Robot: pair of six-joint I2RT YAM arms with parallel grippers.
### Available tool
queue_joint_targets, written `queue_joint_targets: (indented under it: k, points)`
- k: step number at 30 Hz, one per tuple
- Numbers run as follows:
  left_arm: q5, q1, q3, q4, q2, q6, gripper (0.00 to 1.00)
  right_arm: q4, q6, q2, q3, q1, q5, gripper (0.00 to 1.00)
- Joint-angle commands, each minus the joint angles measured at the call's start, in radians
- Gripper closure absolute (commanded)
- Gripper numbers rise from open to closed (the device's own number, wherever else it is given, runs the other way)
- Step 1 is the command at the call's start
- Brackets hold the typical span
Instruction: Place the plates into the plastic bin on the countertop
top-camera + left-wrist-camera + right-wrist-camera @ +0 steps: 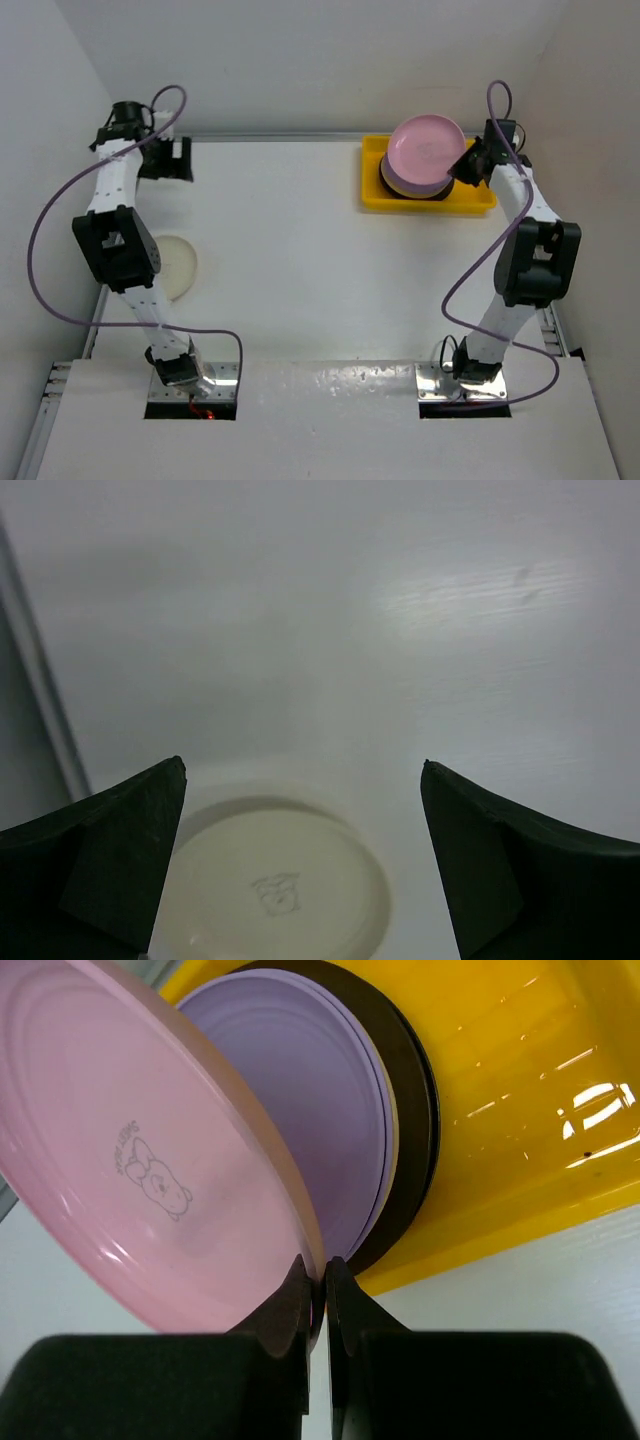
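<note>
A glossy white board [330, 400] has two dark cut-outs, one [165, 409] toward its left end and one [465, 409] toward its right, and a small red-orange glow [203, 411] shows in the left one. A slotted metal rail [45, 410] runs along the board's left end, another [552, 330] just beyond its right far corner. Plain white walls rise beyond the board: left [40, 100], far [320, 60] and right [600, 120].

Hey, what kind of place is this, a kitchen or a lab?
Probably a lab test cell: blank white walls box in a white table, with a left arm and right arm bolted on.
</note>
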Motion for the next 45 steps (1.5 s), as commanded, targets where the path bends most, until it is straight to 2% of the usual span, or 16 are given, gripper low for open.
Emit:
queue_joint_targets:
  k: [1,5,8,13,19,22,23,24,26,27,29,30,31,35,38,45]
  points:
    - [-0.144,0.107,-0.099,-0.039,-0.034,0.02,0.0,-0.083,0.031,0.071,0.115,0.001,-0.024,1.0]
    - [-0.172,0.195,-0.219,-0.039,-0.034,0.075,0.0,-0.123,0.016,0.169,0.218,-0.016,-0.029,0.91]
    - [-0.172,0.272,-0.285,-0.03,-0.043,0.1,0.0,-0.143,-0.001,0.231,0.274,-0.019,-0.052,0.76]
    - [-0.136,0.371,-0.406,-0.02,-0.063,0.161,0.0,-0.246,-0.029,0.287,0.347,-0.017,-0.003,0.39]
    - [-0.033,0.391,-0.54,-0.01,-0.082,0.236,0.0,-0.269,-0.133,0.22,0.322,-0.008,0.085,0.3]
    - [-0.094,0.391,-0.604,0.05,-0.071,0.227,0.04,-0.262,-0.19,0.15,0.305,0.009,0.141,0.29]
    - [-0.115,0.391,-0.616,0.068,-0.06,0.227,0.07,-0.259,-0.2,0.121,0.289,0.012,0.154,0.29]
    - [-0.135,0.391,-0.625,0.093,-0.048,0.218,0.21,-0.258,-0.231,0.088,0.282,0.03,0.175,0.29]
    - [-0.168,0.391,-0.635,0.104,-0.037,0.218,0.37,-0.236,-0.268,0.041,0.252,0.055,0.187,0.29]
    - [-0.154,0.391,-0.635,0.104,-0.037,0.218,0.5,-0.223,-0.295,0.01,0.243,0.081,0.195,0.29]
    - [-0.074,0.391,-0.624,0.104,-0.028,0.227,0.65,-0.203,-0.338,-0.032,0.212,0.127,0.209,0.29]
    - [-0.048,0.379,-0.612,0.092,-0.028,0.236,0.94,-0.189,-0.352,-0.067,0.186,0.169,0.212,0.29]
    - [-0.022,0.366,-0.601,0.067,-0.028,0.237,1.0,-0.178,-0.371,-0.076,0.177,0.208,0.214,0.3]
    - [0.197,0.257,-0.514,0.02,-0.069,0.231,1.0,-0.092,-0.401,-0.121,0.097,0.338,0.114,0.31]
    - [0.291,0.07,-0.396,0.01,-0.115,0.171,1.0,-0.051,-0.408,-0.107,0.078,0.456,0.056,0.29]
    - [0.328,-0.236,-0.065,0.01,-0.088,0.063,1.0,0.056,-0.397,-0.018,0.144,0.647,-0.032,0.19]
